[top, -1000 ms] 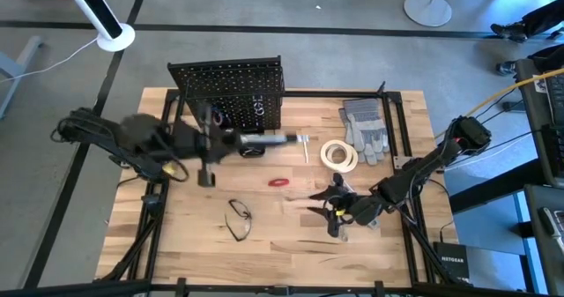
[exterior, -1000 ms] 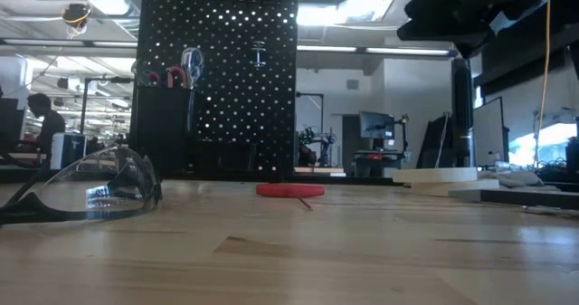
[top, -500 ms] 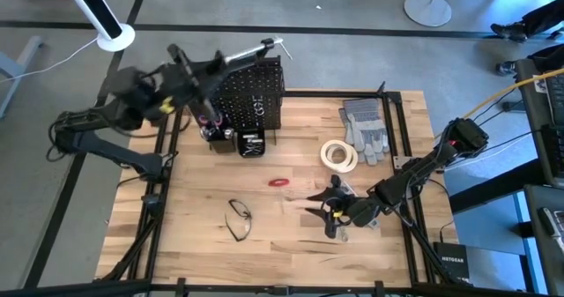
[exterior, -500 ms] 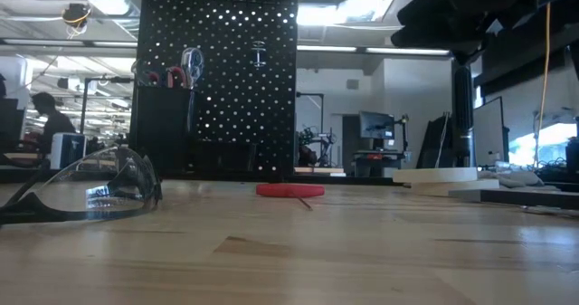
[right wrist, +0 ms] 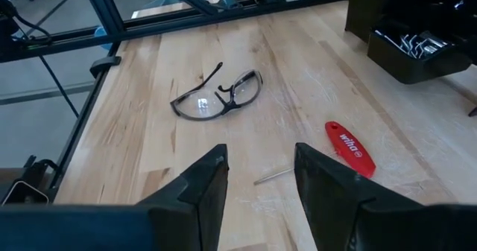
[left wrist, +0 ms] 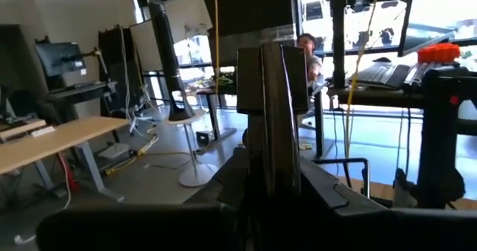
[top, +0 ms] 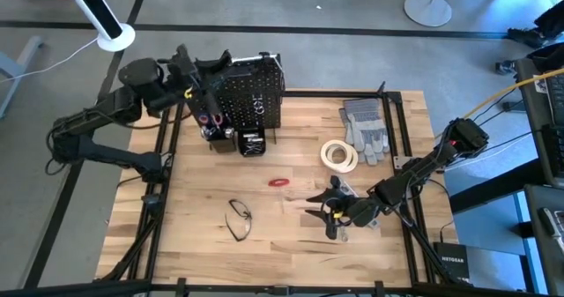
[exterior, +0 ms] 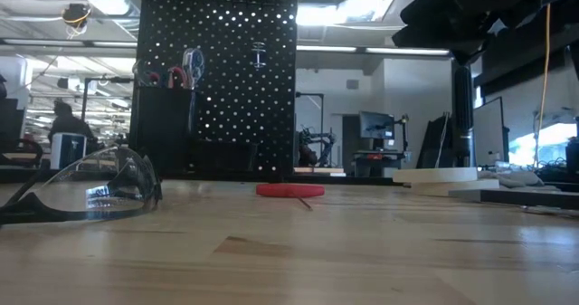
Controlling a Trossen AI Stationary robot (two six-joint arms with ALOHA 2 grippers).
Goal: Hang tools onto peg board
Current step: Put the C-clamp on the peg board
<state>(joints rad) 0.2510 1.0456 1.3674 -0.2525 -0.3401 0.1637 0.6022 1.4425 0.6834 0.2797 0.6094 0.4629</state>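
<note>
The black peg board stands upright at the table's far left, with red-handled tools standing in a black bin at its front. My left gripper is up at the board's top left corner, shut on a long silver tool. My right gripper hovers open over the near right of the table, with nothing between its fingers. Safety glasses, a red-handled tool and a white tape roll lie flat on the wood. My left gripper pinches one end of the silver tool between its two fingers. The fingers point level and lie along the tool, which sticks out ahead of them. The tool is lifted clear of the table; whether it touches the peg board I cannot tell.
Grey work gloves lie at the far right beside the tape roll. Small black bins sit at the peg board's foot. Bare wood stretches between the glasses and the red-handled tool.
My left gripper has carried the long silver tool from over the middle of the table toward the far left edge, swinging it round to the peg board's top. The tool stays pinched. My right gripper has kept still.
</note>
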